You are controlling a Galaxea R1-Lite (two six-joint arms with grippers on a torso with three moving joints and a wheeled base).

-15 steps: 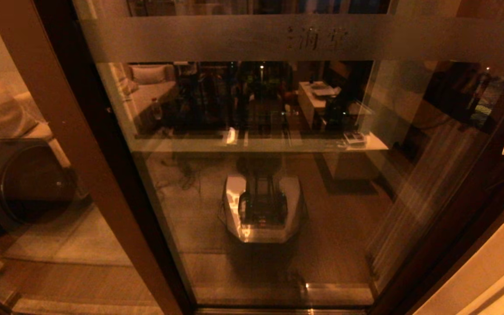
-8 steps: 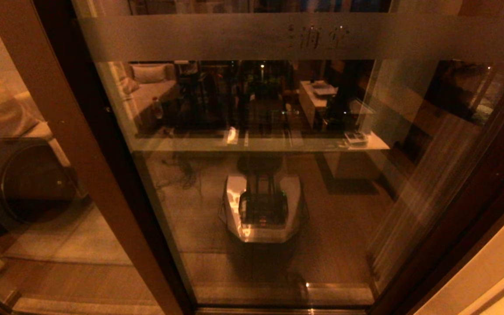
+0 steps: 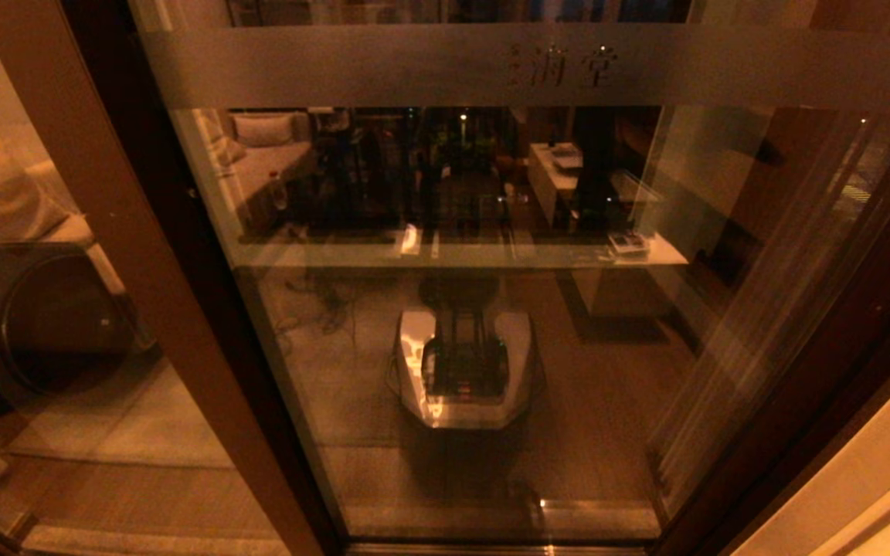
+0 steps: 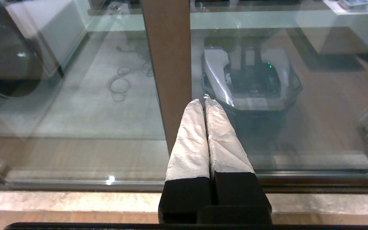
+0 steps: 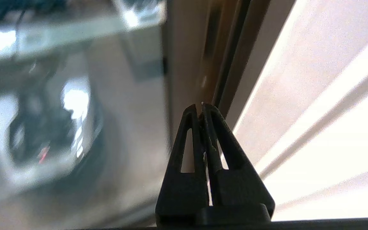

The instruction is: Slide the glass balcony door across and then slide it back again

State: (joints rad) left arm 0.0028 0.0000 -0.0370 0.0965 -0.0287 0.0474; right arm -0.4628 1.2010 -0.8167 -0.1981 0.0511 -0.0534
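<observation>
The glass balcony door [image 3: 491,371] fills the head view, its frosted band [image 3: 383,68] with faint characters across the top and its dark right stile [image 3: 839,363] close to the wall. Neither gripper shows in the head view. In the right wrist view my right gripper [image 5: 200,107] is shut and empty, its black fingertips at the door's brown stile [image 5: 184,64], just below a slim dark slot [image 5: 212,35]. In the left wrist view my left gripper [image 4: 203,101] is shut, with white-wrapped fingers [image 4: 190,143] pointing at a brown upright [image 4: 168,57] and the glass [image 4: 299,127].
A narrower brown-framed glass panel [image 3: 74,371] stands to the left, with a dark round-fronted machine [image 3: 35,316] behind it. A pale wall [image 3: 862,494] borders the door on the right. The floor track [image 4: 75,185] and a stone sill [image 4: 59,201] run below the glass.
The door's right stile has stayed where it was, and the small white mark that moved across it has left the head view. The frosted characters have stopped blurring.
</observation>
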